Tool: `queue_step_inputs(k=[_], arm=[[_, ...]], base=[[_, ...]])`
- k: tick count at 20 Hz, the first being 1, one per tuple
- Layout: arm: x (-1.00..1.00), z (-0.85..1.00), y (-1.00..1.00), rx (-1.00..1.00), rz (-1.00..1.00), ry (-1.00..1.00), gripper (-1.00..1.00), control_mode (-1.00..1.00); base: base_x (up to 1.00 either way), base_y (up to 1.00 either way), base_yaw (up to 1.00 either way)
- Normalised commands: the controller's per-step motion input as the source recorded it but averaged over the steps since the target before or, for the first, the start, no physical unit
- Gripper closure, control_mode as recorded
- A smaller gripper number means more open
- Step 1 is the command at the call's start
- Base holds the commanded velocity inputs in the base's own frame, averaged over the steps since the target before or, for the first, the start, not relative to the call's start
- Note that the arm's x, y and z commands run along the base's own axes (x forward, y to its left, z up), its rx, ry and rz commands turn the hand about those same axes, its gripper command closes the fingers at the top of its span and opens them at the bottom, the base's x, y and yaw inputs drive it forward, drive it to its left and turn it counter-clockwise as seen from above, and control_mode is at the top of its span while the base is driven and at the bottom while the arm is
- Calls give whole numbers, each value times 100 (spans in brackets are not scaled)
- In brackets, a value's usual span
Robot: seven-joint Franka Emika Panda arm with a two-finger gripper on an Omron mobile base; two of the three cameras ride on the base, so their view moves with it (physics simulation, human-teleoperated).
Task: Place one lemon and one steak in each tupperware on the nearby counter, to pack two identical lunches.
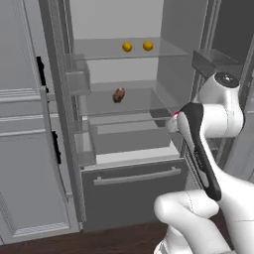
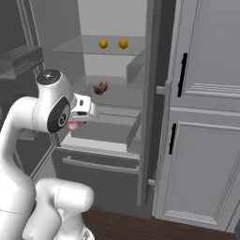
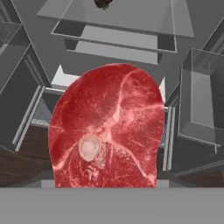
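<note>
A raw red steak (image 3: 107,131) with a white bone fills the hand view, and my gripper (image 2: 75,121) is shut on it; the steak hides the fingertips. A sliver of that steak (image 1: 174,115) shows beside the hand, in front of the open fridge. Another steak (image 1: 118,95) lies on the middle glass shelf (image 2: 117,96), beyond and above the hand. Two lemons (image 1: 127,46) (image 1: 148,45) sit side by side on the upper shelf. The tupperware and the counter are out of view.
The fridge (image 1: 116,22) stands open, with a grey drawer (image 1: 134,181) and its bar handle below the shelves. Door bins (image 1: 79,82) (image 3: 201,100) flank the opening. Grey panelled cabinets (image 2: 206,140) with black handles stand beside it. Dark wooden floor (image 1: 99,243) lies below.
</note>
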Motion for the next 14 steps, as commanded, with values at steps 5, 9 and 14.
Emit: queue_step_inputs(k=[5, 9, 14], arm=[[0, 0, 0, 0, 0, 0, 100, 100], [0, 0, 0, 0, 0, 0, 100, 100], [0, 0, 0, 0, 0, 0, 100, 100]], base=[[-100, 10, 8], [-100, 6, 28], [-48, 8, 74]])
